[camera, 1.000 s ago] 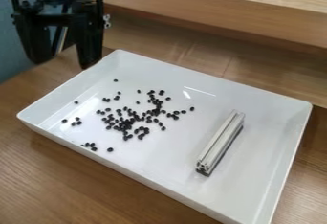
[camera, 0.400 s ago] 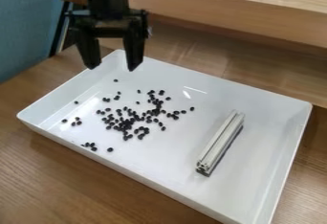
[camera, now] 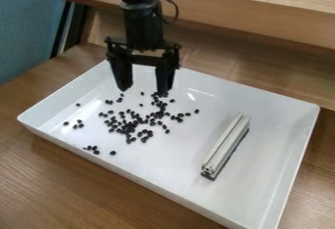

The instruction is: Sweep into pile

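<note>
Apparently the slotted metal bar is the sweeping tool; it lies slantwise on the tray's floor, towards the right edge, with one end nearer the far side and the other nearer the near side. I'd expect it to be stiff and fairly light, hard to damage, but smooth enough to twist if pinched near an end. Best take it across its narrow width at mid-length, so a long face can serve as the blade. The dark beans lie loose and scattered left of it, densest in the middle; they'd likely roll or skid under a quick push.

Around the bar, the white tray gives bare floor on both sides, with more towards the near edge. Its raised walls will limit the swing: strays lie close to the left and near walls, where a long bar could knock. The jaws stand spread with nothing between them, over the far-left part of the tray, above the far fringe of beans. Beneath everything, the wooden bench runs past the near edge.
</note>
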Available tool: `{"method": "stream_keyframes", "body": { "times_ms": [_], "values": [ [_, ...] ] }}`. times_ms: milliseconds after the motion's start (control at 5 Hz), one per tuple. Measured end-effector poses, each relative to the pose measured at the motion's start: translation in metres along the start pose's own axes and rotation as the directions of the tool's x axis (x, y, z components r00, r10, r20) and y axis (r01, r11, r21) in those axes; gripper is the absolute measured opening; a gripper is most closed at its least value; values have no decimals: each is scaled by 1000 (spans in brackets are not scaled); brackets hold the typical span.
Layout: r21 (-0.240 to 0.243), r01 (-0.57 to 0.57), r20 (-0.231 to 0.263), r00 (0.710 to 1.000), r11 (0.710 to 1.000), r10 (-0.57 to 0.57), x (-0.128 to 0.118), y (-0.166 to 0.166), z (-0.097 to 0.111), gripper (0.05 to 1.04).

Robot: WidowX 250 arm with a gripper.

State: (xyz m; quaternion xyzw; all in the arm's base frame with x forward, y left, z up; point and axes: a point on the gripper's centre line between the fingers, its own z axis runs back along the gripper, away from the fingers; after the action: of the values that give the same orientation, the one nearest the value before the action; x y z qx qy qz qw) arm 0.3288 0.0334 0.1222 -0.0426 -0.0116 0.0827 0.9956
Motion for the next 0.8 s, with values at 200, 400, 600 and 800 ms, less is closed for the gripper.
{"method": "stream_keyframes", "body": {
  "times_ms": [200,400,600,800],
  "values": [
    [-42,19,-23,1000,999,-20,3,-22,-18,999],
    [-42,32,-17,999,999,-33,7,-41,-30,999],
    [-11,59,-5,998,998,-59,17,-56,-38,999],
    [9,75,-8,997,997,-75,23,-68,-50,999]
  ]
}}
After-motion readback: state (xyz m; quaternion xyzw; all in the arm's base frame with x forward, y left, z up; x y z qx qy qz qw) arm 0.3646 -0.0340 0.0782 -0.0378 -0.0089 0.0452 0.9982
